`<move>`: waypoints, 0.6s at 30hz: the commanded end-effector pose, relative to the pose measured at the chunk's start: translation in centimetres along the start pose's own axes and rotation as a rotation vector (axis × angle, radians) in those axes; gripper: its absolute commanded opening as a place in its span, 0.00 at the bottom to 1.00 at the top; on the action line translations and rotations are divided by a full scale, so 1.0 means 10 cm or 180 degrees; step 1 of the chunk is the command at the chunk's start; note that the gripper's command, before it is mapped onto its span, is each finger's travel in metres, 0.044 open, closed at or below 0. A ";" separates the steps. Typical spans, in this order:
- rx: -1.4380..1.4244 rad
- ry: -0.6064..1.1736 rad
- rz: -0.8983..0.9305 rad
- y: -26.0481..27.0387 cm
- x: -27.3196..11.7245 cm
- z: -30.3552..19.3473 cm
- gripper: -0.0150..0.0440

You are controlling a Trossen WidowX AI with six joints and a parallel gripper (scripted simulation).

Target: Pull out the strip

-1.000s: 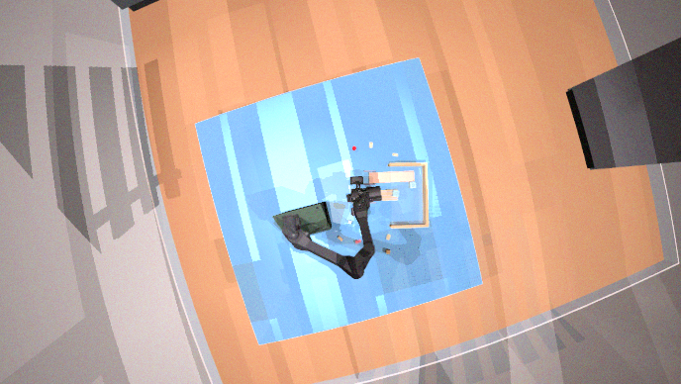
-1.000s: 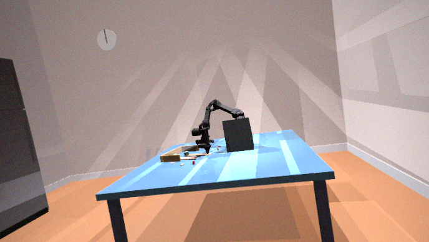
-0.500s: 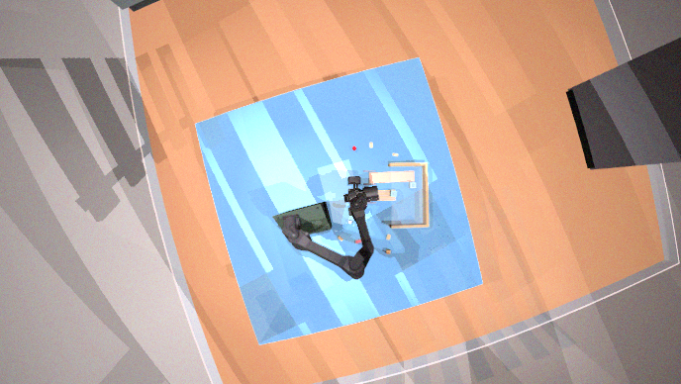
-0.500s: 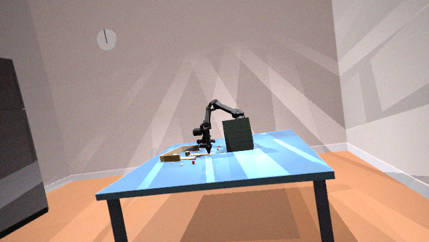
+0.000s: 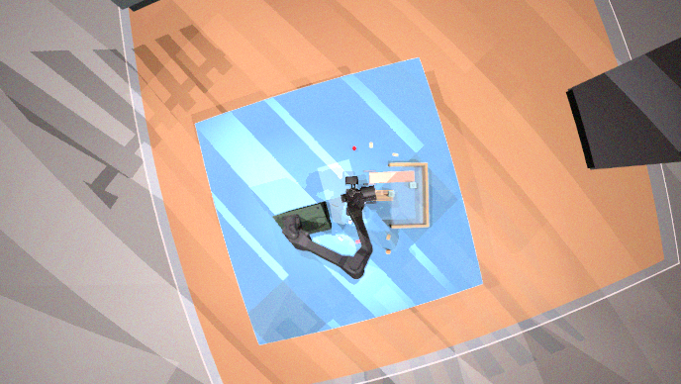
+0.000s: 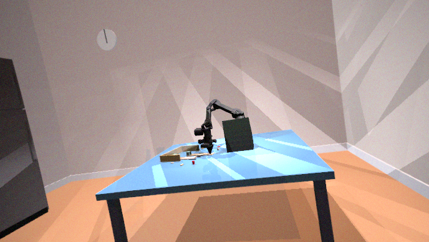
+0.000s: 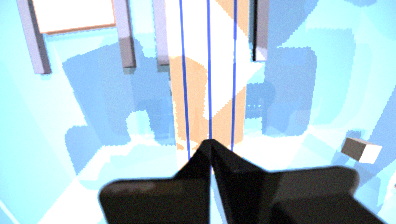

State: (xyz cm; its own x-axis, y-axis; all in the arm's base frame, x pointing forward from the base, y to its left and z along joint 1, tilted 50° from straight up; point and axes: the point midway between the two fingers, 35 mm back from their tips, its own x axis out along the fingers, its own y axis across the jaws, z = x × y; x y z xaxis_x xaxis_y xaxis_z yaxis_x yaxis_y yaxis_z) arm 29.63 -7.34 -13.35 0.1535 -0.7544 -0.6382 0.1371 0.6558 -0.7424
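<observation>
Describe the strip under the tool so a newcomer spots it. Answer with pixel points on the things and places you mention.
On the blue table (image 5: pixel 317 124) (image 6: pixel 218 174), find the three-sided wooden frame (image 5: pixel 426 198) (image 6: pixel 169 158). Two flat strips run out of its open side. You want the tan one with blue lengthwise lines (image 7: pixel 227 122); its neighbour shows none.

A matte-black, slim-linked arm (image 5: pixel 365 233) (image 6: pixel 209 120) with a dark, wedge-tipped claw (image 6: pixel 210 150) (image 7: pixel 209 144).
</observation>
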 end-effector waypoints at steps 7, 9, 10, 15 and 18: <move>-0.0059 0.0113 0.0002 -0.02 0.04 -0.23 0.25; -0.0059 0.0113 0.0002 -0.02 0.04 -0.25 0.25; -0.0059 0.0113 0.0002 -0.02 0.04 -0.25 0.25; -0.0059 0.0114 0.0003 -0.02 0.04 -0.29 0.25; -0.0060 0.0114 0.0003 -0.02 0.04 -0.32 0.25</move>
State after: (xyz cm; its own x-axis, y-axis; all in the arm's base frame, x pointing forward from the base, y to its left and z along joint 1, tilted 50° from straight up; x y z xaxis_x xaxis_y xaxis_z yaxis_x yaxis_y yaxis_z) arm 28.20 -7.32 -13.61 0.1537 -0.7541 -0.6385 0.1347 0.6562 -0.7425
